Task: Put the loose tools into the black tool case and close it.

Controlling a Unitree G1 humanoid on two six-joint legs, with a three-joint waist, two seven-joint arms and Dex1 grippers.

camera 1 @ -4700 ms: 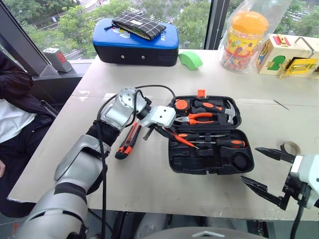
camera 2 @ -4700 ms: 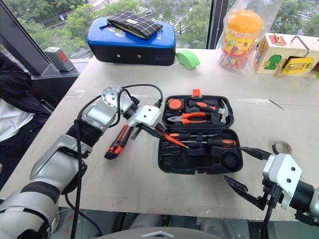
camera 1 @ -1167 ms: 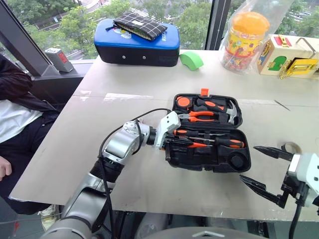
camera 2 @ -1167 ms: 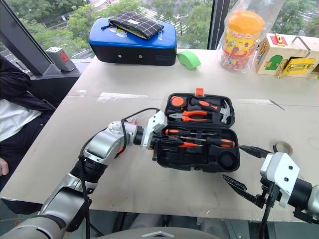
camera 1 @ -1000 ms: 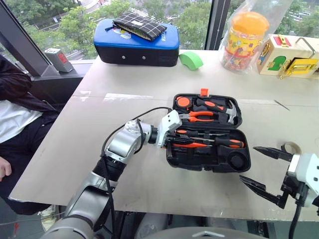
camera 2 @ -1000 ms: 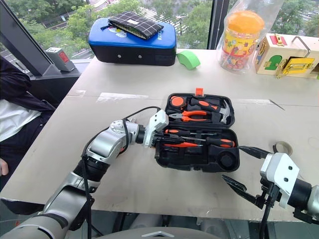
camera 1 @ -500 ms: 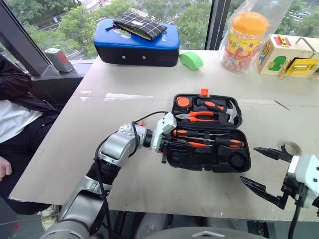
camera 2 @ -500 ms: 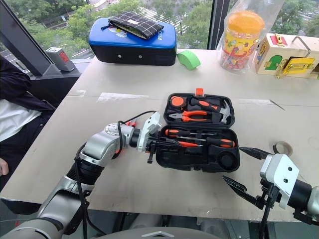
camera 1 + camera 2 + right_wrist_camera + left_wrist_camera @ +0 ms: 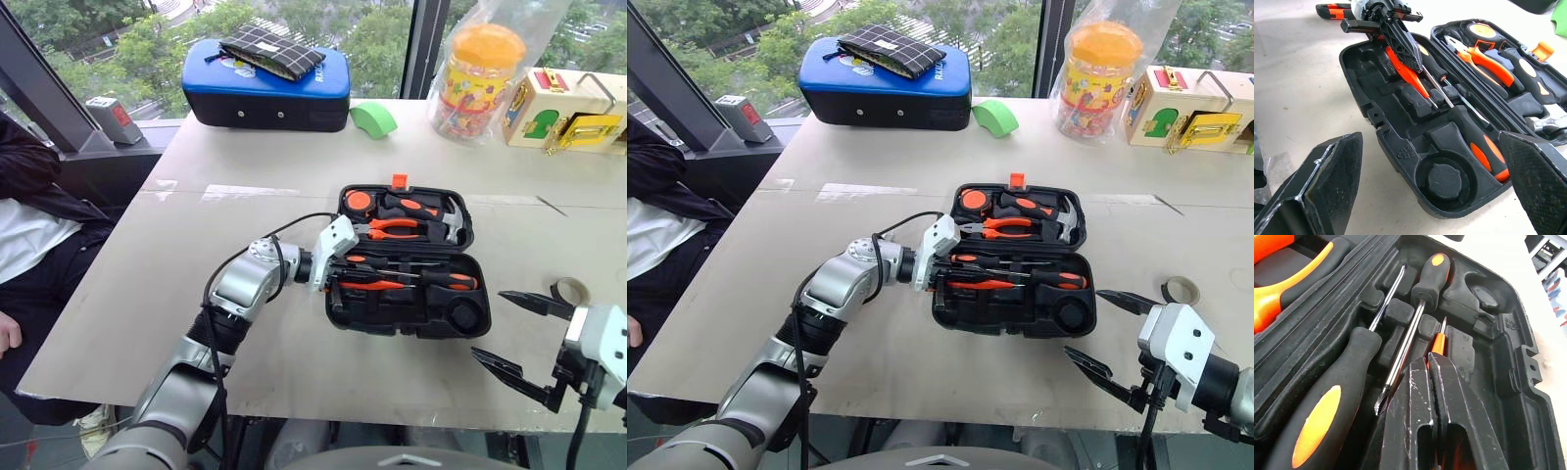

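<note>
start at the left of the head view: the knife (image 9: 1327, 7) lies loose on the surface (image 9: 186, 235), behind your left arm, just outside the left end of the case (image 9: 397, 321). leave it for the next trip.

your left tool (image 9: 1415, 61) is shut and empty just above the slim orange tester (image 9: 1408, 76), and it sits low over the left half of the case's front tray. both screwdrivers (image 9: 1327, 396) already lie in their grooves beside it. the tester's metal tip pokes out past your fingers (image 9: 1410, 396) along the tray, seemingly over a narrow groove. before you move away, i'd line the shaft up with that groove and press it flat. if it goes in skewed, it will likely ride on the ridges and may stop the lid from shutting. then lift straight out so you don't drag the nearest screwdriver.

at lower right, your right tool (image 9: 490, 324) hangs spread wide, well clear of the case. keep it there for now.
</note>
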